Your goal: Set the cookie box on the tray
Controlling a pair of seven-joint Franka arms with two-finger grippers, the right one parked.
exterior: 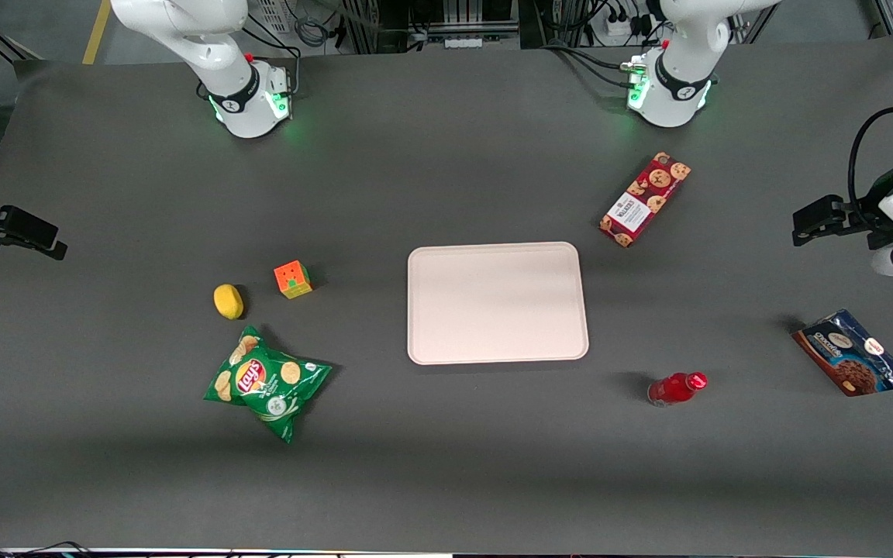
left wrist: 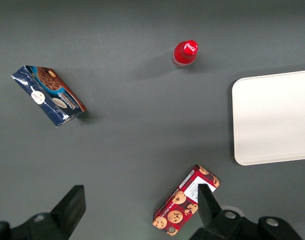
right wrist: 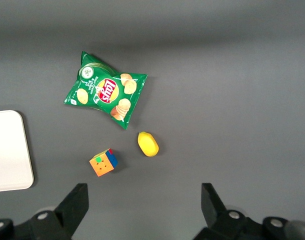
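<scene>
1. Progress: nothing of the task is done yet. The tray point(exterior: 497, 302) lies bare at the middle of the table, and the cookie box point(exterior: 851, 353) has not been lifted.
2. What is left, as judged: the whole job. The box is to be reached, grasped, carried over and set down on the tray.
3. Clock directions are taken in the front view, from the tray. A chips bag point(exterior: 267, 384) is seen at about eight o'clock. A lemon point(exterior: 228, 301) and a puzzle cube point(exterior: 293, 279) are seen at about nine, the cube nearer the tray.
4. A red box point(exterior: 646, 199) lies at about two o'clock and a red bottle point(exterior: 677, 387) at about four.
5. The cookie box is found at about three o'clock, well apart from the tray, toward the working arm's end of the table. It lies flat, picture side up.
6. The gripper point(exterior: 818, 219) is held at about twelve o'clock from the cookie box, apart from it. In the wrist view its fingers point(left wrist: 72, 210) are spread wide and nothing is held between them.
7. Writing: "Lay's" can be read on the chips bag. White script that looks like Coca-Cola is seen on the bottle's cap. The red box's white label and the cookie box's wording cannot be read with certainty.
</scene>
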